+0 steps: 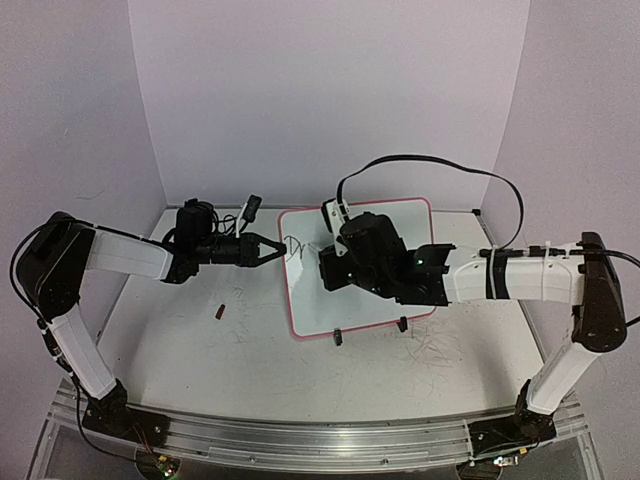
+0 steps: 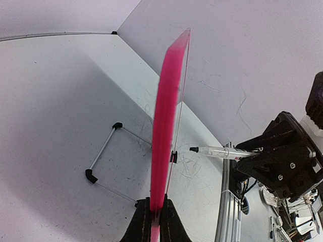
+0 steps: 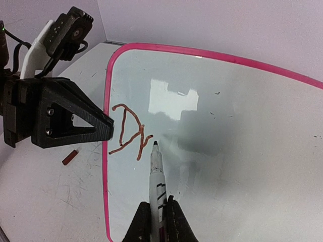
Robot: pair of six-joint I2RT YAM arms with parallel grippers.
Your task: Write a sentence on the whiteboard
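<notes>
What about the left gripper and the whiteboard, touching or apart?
Touching. The left wrist view shows the pink edge of the whiteboard pinched inside the left gripper, with no gap on either side.

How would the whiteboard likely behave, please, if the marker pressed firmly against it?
The whiteboard looks thin and light on slim wire feet, so it would probably slide or tip if the left gripper released its edge. Its glossy face likely feels stiff but slippery.
</notes>
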